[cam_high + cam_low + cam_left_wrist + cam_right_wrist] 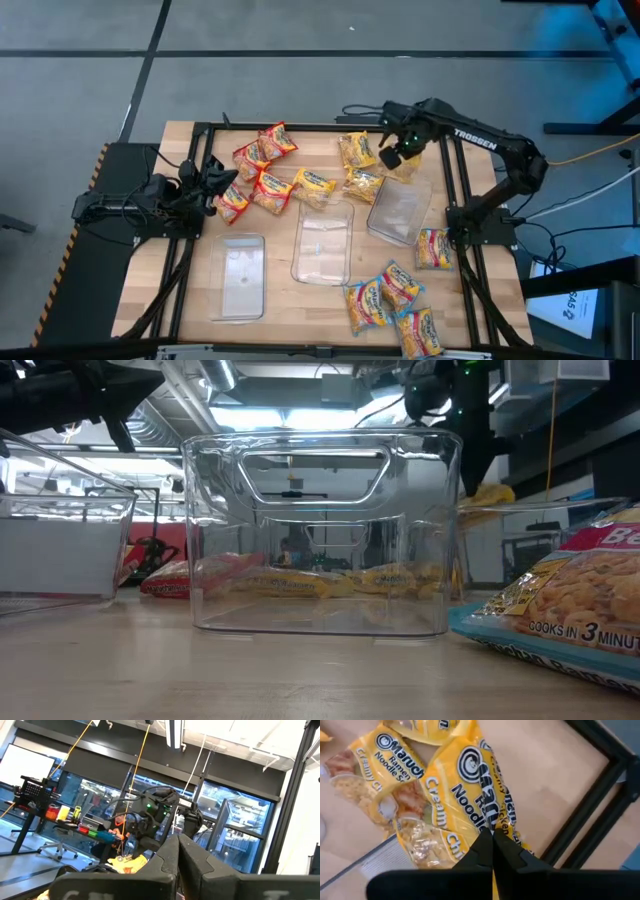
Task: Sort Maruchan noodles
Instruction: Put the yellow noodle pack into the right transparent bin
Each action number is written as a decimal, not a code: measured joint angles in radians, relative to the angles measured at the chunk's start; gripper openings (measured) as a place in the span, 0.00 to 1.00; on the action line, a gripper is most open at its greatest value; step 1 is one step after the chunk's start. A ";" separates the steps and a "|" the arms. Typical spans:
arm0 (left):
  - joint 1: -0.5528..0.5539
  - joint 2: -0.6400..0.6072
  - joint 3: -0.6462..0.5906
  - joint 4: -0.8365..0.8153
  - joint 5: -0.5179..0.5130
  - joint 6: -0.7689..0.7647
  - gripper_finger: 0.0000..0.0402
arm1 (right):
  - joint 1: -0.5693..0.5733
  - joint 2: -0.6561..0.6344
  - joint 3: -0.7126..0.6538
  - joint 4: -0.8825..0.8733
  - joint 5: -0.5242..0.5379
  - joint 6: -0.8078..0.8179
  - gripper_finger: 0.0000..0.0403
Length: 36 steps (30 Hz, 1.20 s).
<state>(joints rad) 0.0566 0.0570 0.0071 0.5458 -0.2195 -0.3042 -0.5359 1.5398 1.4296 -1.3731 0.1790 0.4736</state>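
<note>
We see three trays (322, 243) side by side mid-table, packets (262, 170) behind them at left and centre, more packets (395, 300) before them at right.

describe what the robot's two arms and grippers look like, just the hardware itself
Both arms are dark, nearly black, jointed tubes. The right arm carries white TROSSEN lettering along its forearm, and small green lights glow near the right gripper. The left arm has dark cables bunched around it near the left gripper. Each gripper ends in two flat, black, tapered fingers.
</note>
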 joint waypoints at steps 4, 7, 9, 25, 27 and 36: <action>0.000 0.000 0.000 0.000 0.000 0.000 0.00 | 0.058 -0.013 0.000 -0.031 0.006 0.055 0.00; 0.000 0.000 0.000 -0.001 0.000 0.000 0.00 | 0.103 -0.015 0.000 -0.065 0.019 0.112 0.00; 0.000 0.000 0.000 -0.001 0.000 0.000 0.00 | 0.131 -0.018 0.000 -0.094 0.042 0.147 0.00; 0.000 0.000 0.000 -0.003 0.002 -0.001 0.00 | 0.217 -0.017 -0.096 -0.165 0.095 0.358 0.00; 0.000 0.000 0.000 -0.003 0.002 -0.001 0.00 | 0.217 -0.017 -0.136 -0.142 0.095 0.361 0.00; 0.000 0.000 0.000 -0.003 0.003 -0.001 0.00 | 0.215 -0.017 -0.238 0.067 0.103 0.361 0.00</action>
<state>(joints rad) 0.0566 0.0574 0.0071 0.5426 -0.2161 -0.3054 -0.3206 1.5227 1.1912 -1.3066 0.2821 0.8341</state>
